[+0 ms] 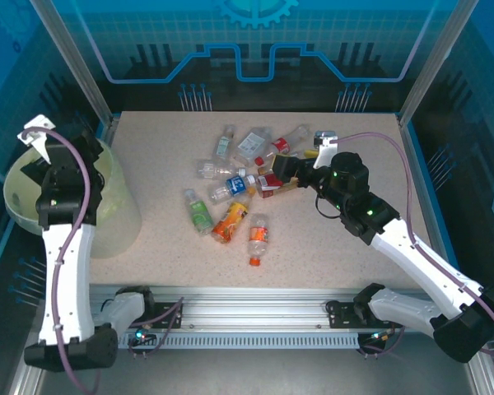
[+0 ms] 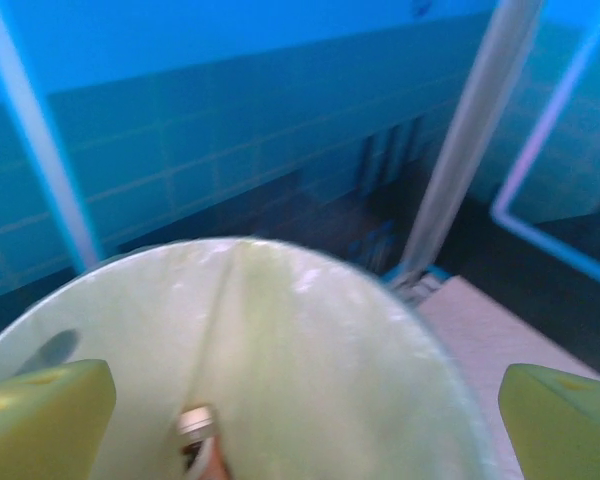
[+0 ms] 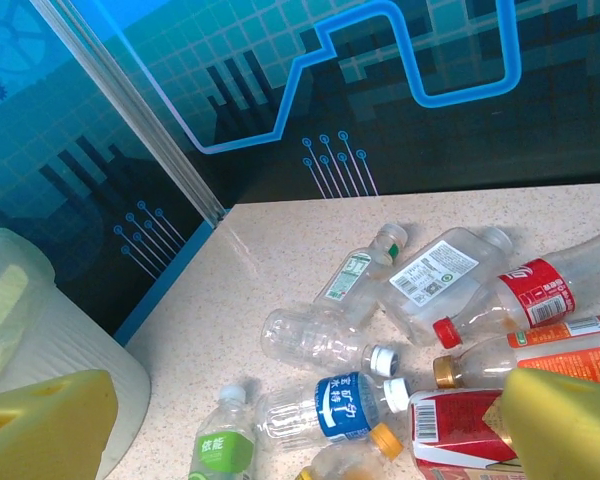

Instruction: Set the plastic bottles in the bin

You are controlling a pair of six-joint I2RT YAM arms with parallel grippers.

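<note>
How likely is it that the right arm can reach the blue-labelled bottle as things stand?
Probably yes: the open right pincer faces the blue-labelled bottle, which lies uncovered; close neighbouring bottles might crowd the grasp.

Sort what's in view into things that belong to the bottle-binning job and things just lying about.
Job: plastic bottles scattered on the table; bin; left claw, open over the bin; right claw, open above the bottles.

Just there: blue backdrop panel; metal frame post; purple cable; mounting rail.
</note>
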